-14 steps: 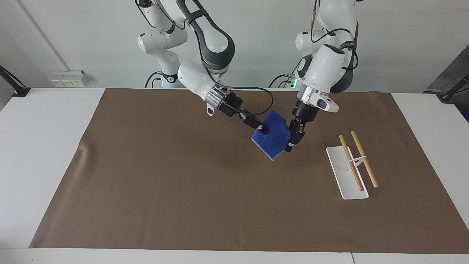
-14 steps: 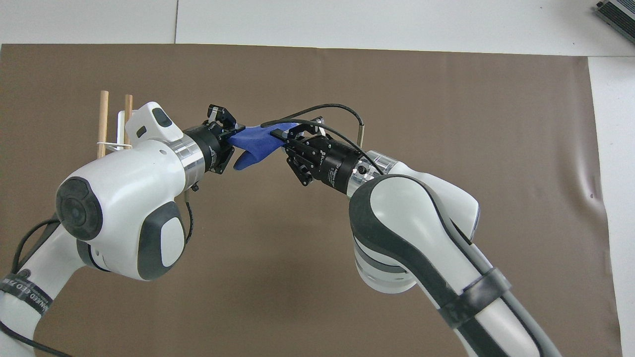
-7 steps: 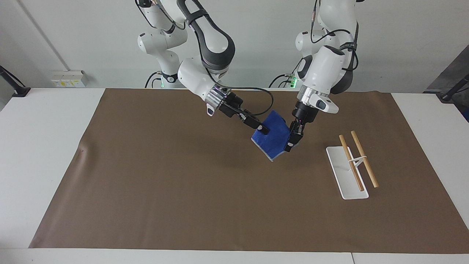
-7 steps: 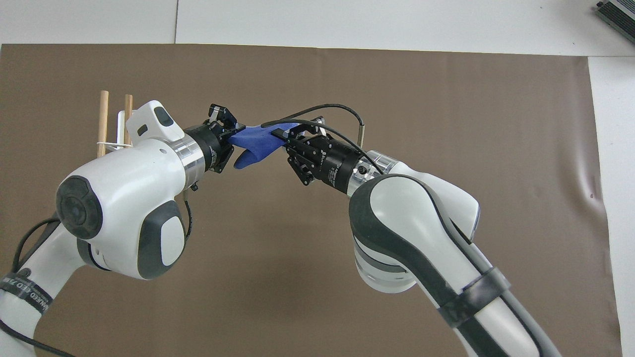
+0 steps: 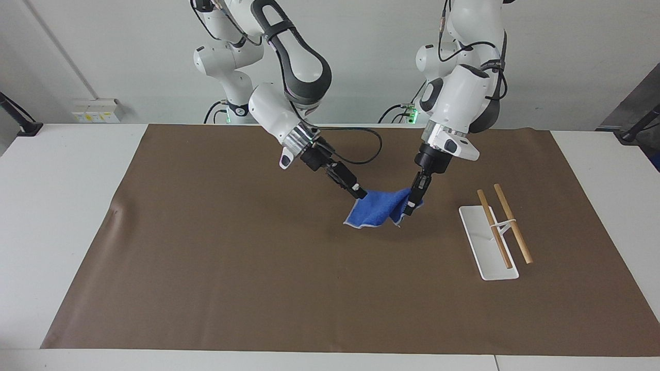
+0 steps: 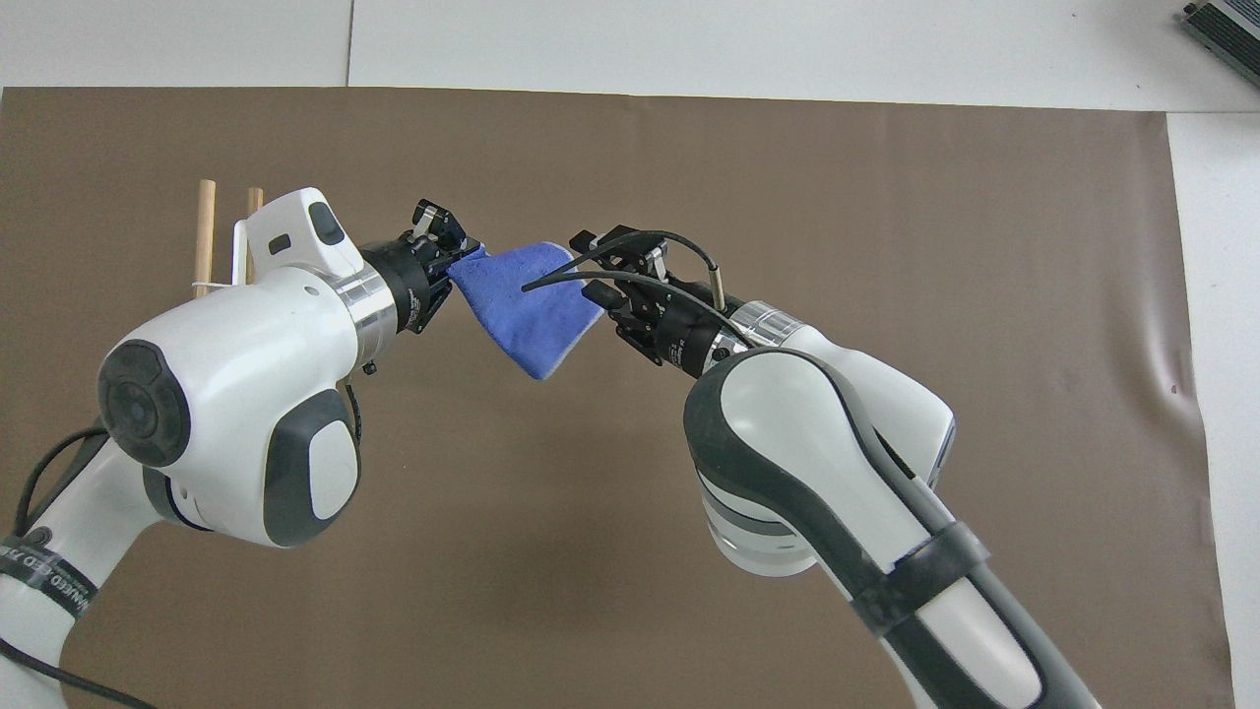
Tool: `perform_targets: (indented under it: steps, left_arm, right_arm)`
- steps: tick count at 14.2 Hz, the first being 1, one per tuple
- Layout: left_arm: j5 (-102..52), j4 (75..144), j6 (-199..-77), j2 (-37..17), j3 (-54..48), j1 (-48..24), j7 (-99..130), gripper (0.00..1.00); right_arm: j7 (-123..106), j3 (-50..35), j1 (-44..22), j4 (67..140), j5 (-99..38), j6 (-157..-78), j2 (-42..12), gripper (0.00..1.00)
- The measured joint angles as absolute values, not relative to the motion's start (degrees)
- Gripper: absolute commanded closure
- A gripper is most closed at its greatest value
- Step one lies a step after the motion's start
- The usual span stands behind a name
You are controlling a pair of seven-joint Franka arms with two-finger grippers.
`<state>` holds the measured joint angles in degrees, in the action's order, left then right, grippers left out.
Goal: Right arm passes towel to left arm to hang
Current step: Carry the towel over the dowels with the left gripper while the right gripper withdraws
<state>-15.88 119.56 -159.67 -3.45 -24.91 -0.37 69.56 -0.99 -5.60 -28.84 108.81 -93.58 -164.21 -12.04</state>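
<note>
The blue towel (image 5: 379,211) sags in the air between both grippers, over the middle of the brown mat (image 5: 232,257). My left gripper (image 5: 411,202) is shut on the towel's corner toward the left arm's end. My right gripper (image 5: 362,194) meets the towel's corner at the right arm's end; I cannot tell whether it grips it. One towel corner hangs down loose above the mat. In the overhead view the towel (image 6: 522,300) spreads as a triangle between the left gripper (image 6: 455,258) and the right gripper (image 6: 596,286).
A white rack base (image 5: 479,242) with two wooden rods (image 5: 510,221) stands on the mat toward the left arm's end, beside the left gripper. In the overhead view the left wrist partly hides the rods (image 6: 205,236).
The towel was held upright and taut between both grippers; it now droops flat and slack. The right gripper turned and pulled back to the towel's corner. The left gripper shifted slightly toward the rack.
</note>
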Motion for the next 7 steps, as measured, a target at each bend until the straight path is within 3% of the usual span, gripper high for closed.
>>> perform_targets:
  steps: [7]
  left_arm:
    - [-15.9,119.6,-159.2,-3.8,-20.6,-0.1,58.8,1.00]
  right_arm:
    - [-10.6,-5.2,-20.6,111.8,-64.5,-164.2,-12.6,0.00]
